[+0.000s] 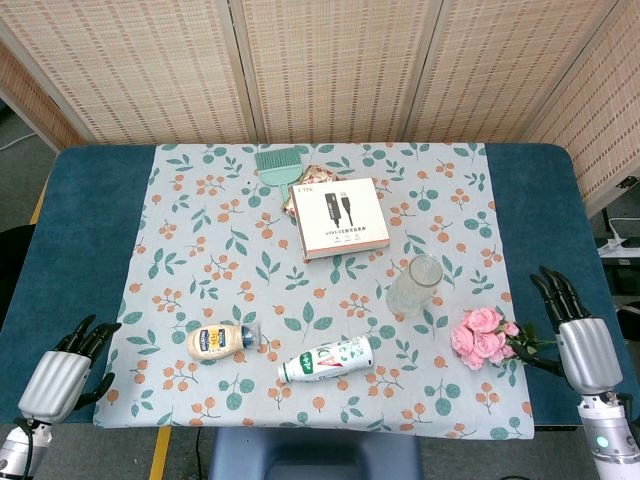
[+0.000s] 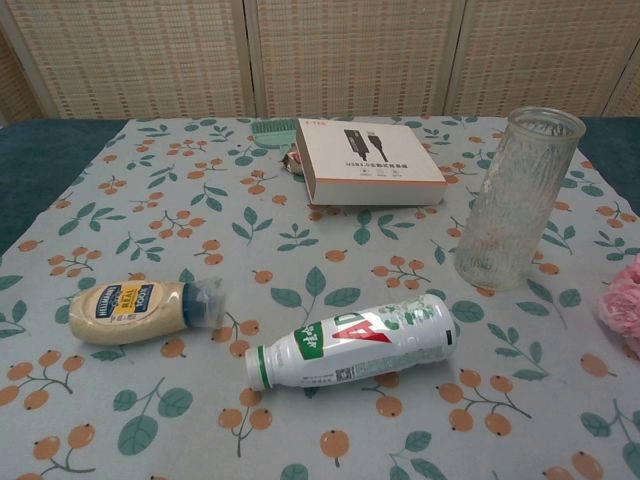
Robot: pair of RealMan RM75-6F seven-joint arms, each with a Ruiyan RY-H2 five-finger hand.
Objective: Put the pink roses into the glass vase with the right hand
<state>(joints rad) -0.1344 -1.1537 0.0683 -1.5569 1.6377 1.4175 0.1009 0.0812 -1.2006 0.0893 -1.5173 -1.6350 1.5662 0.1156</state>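
The pink roses (image 1: 484, 336) lie on the floral cloth at the right, green stems pointing right; in the chest view only a pink edge of the roses (image 2: 623, 303) shows at the right border. The clear glass vase (image 1: 415, 285) stands upright just left of and behind them, seen close in the chest view as the ribbed vase (image 2: 516, 198). My right hand (image 1: 578, 330) is raised open above the table's right edge, fingers apart, just right of the stems. My left hand (image 1: 68, 372) is open at the front left corner, holding nothing.
A white drink bottle (image 1: 326, 360) and a mayonnaise bottle (image 1: 220, 341) lie on their sides near the front edge. A white cable box (image 1: 342, 216) and a green brush (image 1: 276, 166) sit at the back. The tablecloth (image 1: 200, 260) covers a blue table.
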